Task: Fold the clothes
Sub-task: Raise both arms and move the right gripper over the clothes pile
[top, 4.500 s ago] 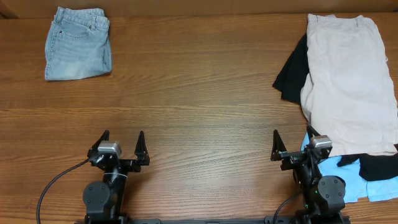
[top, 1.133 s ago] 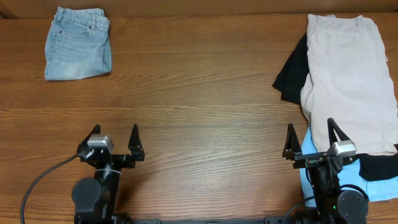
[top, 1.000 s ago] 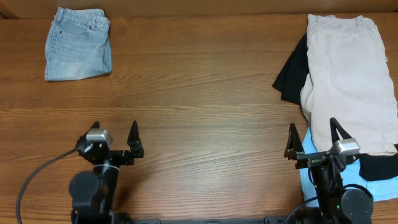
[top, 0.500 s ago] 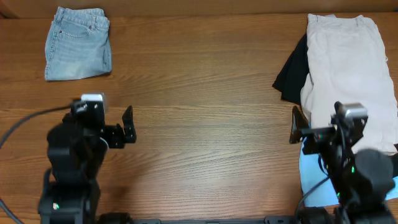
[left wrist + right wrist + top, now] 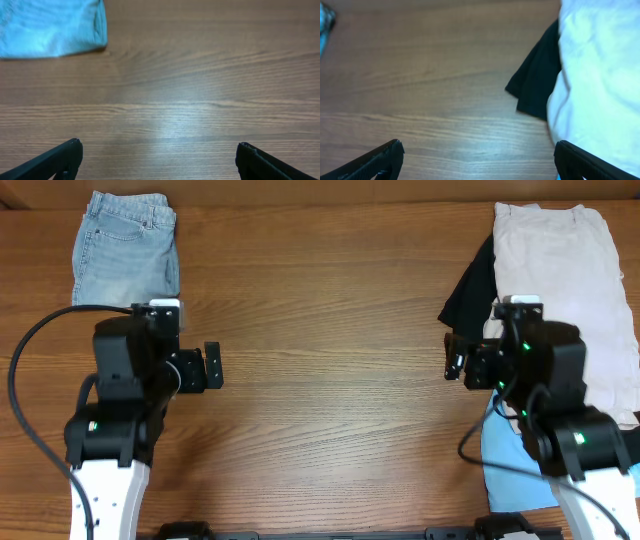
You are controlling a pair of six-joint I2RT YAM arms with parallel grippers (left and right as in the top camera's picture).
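The pale beige shorts (image 5: pixel 565 290) lie flat at the far right, over a black garment (image 5: pixel 468 300) and a light-blue cloth (image 5: pixel 508 470). Folded pale-blue denim shorts (image 5: pixel 125 250) lie at the far left corner. My left gripper (image 5: pixel 175 368) hangs open and empty over bare wood, below and to the right of the denim shorts (image 5: pixel 50 25). My right gripper (image 5: pixel 500 362) is open and empty at the left edge of the pile. In the right wrist view its jaws (image 5: pixel 479 146) are over wood, with the beige shorts (image 5: pixel 600 75) and black garment (image 5: pixel 537 85) ahead on the right. The left jaws (image 5: pixel 159 147) frame bare wood.
The wooden table (image 5: pixel 330 310) spans the whole view. My two arms and their cables take up the near left and near right. The pile of clothes runs to the table's right edge.
Both arms have risen from their rest pose at the near edge and moved toward the middle of the table. The right gripper now reaches the pile's left edge. Both grippers stay open.
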